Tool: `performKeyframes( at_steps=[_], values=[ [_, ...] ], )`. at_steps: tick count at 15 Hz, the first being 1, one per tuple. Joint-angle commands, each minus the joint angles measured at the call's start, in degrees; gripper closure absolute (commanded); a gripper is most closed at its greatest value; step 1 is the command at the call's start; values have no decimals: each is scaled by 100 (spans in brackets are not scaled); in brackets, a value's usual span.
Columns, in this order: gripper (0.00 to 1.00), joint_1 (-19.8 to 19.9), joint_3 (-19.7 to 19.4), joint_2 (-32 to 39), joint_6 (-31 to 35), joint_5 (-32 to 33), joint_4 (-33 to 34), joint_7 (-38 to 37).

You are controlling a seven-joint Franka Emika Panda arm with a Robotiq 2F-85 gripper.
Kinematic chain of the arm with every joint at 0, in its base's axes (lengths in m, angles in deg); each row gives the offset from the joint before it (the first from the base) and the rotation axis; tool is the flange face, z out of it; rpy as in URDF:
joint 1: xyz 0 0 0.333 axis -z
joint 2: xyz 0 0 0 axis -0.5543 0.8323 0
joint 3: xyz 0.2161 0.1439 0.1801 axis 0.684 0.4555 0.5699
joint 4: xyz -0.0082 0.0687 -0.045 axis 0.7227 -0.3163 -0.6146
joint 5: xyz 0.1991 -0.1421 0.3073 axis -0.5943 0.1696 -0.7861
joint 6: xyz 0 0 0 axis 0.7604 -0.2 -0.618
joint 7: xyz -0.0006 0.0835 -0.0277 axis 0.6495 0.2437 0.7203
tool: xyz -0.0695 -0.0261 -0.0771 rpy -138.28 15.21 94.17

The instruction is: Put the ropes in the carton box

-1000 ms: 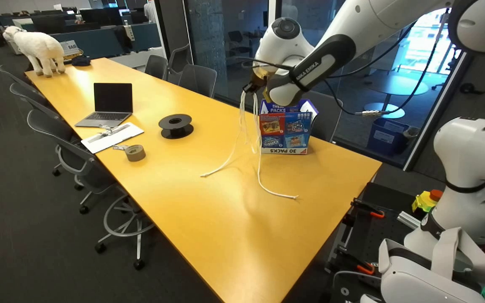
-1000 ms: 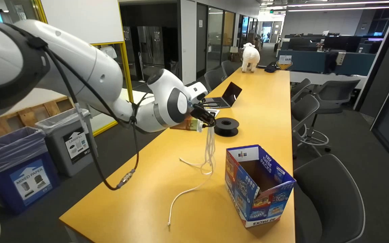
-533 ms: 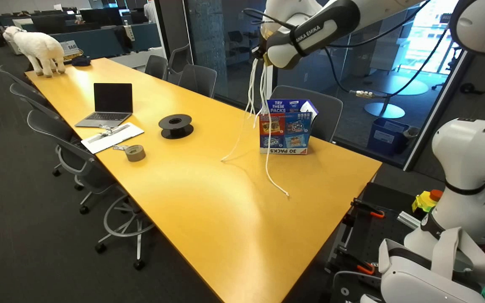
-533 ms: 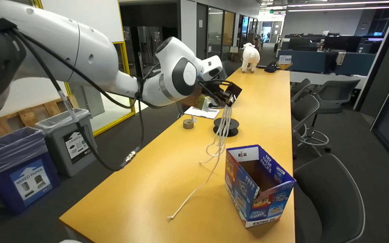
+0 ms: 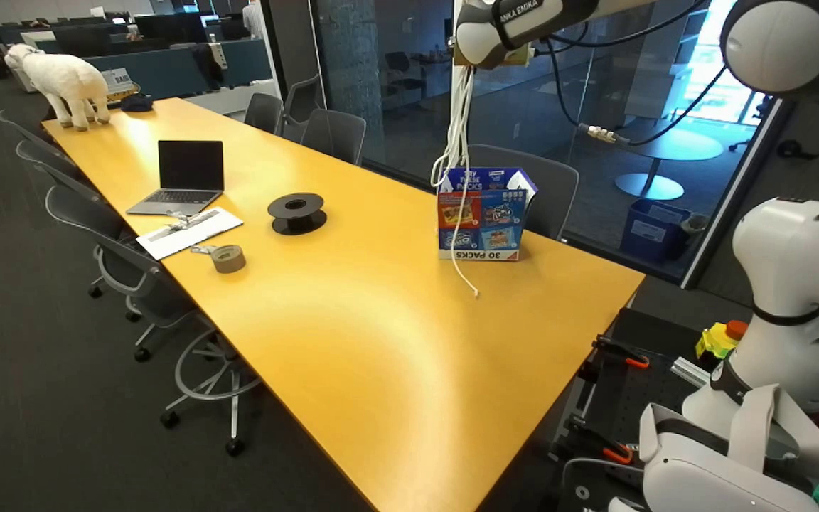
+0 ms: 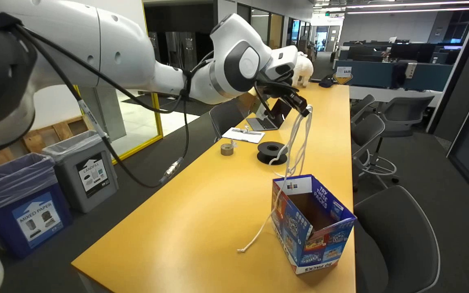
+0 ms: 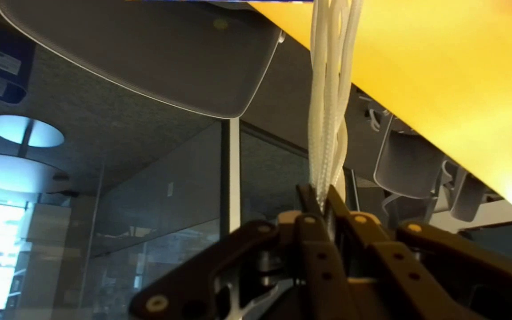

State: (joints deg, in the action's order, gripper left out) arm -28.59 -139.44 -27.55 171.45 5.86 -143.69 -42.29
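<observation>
Dangling from the claw (image 7: 320, 198): the white ropes (image 7: 327, 133), several thin cords gathered in one bundle
Claw: narrow, pinching the bundle near its top, well above the surface (image 5: 352, 370) and higher than the carton box (image 6: 324, 252)
Loops: hanging by one end of the carton box's rim; whether they touch it I cannot tell
Lowest cord: trailing down past the box's outer wall in both exterior views, its knotted tip at or close to the surface
Carton box: blue with colourful pictures, standing open side up near a long edge of the surface, "TRY THESE PACKS" on an inner face and "30 PACKS" printed upside down at the foot
Black spool (image 5: 297, 213): lying flat on the surface, partly behind the ropes in an exterior view
Tape roll (image 5: 229, 260): brown, just beside the clipboard (image 5: 200, 231), which carries white paper
Laptop (image 5: 193, 167): open, dark-screened, just beyond the clipboard
Stuffed sheep (image 5: 61, 78): white, standing at the far end of the surface
VR headset (image 5: 708, 469): white, near the foot of the robot arm (image 5: 772, 363)
Emergency stop button (image 5: 726, 338): red on yellow, also near that foot
</observation>
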Motion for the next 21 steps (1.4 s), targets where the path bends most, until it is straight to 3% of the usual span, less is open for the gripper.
performKeyframes(
  at_steps=[1,7,14,19,21],
  values=[
    [93,412,-4,412,-605,-121,697,-892],
    [92,854,65,696,-1291,187,1376,-2473],
    [93,1657,580,857,-1895,799,1588,-3728],
    [92,1726,601,705,-2427,1348,2042,-4277],
    [92,1627,352,890,-2595,1183,2224,-4263]
  ],
)
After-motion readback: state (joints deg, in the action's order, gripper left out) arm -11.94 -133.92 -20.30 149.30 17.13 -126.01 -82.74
